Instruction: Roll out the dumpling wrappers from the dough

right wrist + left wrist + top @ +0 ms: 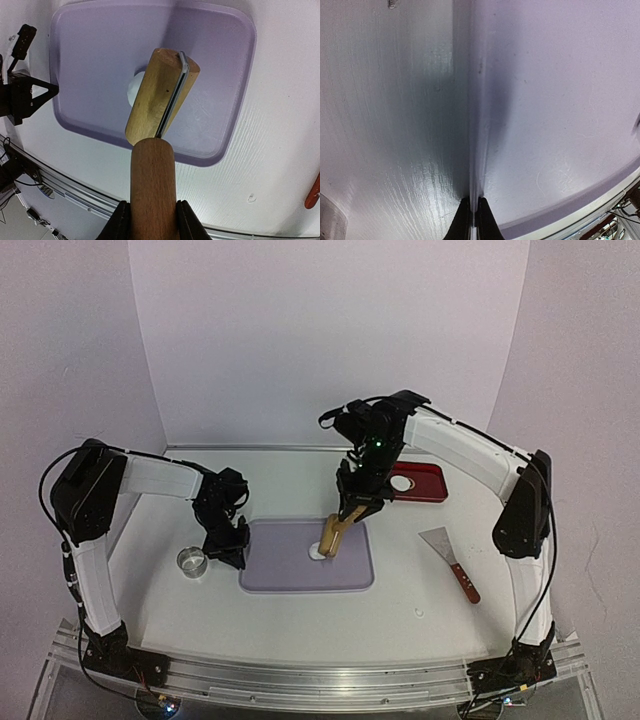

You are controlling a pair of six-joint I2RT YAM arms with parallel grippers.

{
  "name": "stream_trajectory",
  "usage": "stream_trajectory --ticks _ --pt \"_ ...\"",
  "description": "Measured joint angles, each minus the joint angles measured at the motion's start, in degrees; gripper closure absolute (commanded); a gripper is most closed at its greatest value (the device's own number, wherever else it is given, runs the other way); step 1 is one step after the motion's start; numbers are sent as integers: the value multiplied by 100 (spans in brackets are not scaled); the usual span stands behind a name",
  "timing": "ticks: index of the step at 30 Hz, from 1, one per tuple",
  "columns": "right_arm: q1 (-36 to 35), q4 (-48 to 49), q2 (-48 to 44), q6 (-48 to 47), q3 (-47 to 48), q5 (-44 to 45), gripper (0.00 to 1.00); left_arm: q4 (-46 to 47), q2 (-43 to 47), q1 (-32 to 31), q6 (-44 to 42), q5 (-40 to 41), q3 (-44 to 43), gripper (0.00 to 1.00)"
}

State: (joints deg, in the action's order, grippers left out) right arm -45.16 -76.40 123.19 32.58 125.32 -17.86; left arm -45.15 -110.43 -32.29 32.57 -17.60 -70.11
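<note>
A small white lump of dough (316,551) (134,90) lies in the middle of the purple mat (290,575) (100,55). The wooden roller's head (330,536) (161,95) rests tilted over the lump and hides most of it. My right gripper (352,504) (152,206) is shut on the roller's handle (152,180). At the mat's left edge, my left gripper (236,552) (474,204) is shut on the raised rim (476,125). One round white dumpling wrapper (401,482) sits in the red tray (430,494) at the back right.
A metal ring cutter (192,561) stands on the table just left of the left gripper. A scraper with a red handle (452,562) lies right of the mat. White walls close the table at the back and sides.
</note>
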Motion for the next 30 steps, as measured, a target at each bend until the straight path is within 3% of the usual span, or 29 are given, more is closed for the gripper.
stream_trajectory --ticks 16,30 --pt "-387 -81 162 77 616 -159 100 -33 -17 -35 -106 71 -43 100" --pt "-228 -76 357 -68 -9 -79 100 -61 -33 -41 -104 85 -72 100"
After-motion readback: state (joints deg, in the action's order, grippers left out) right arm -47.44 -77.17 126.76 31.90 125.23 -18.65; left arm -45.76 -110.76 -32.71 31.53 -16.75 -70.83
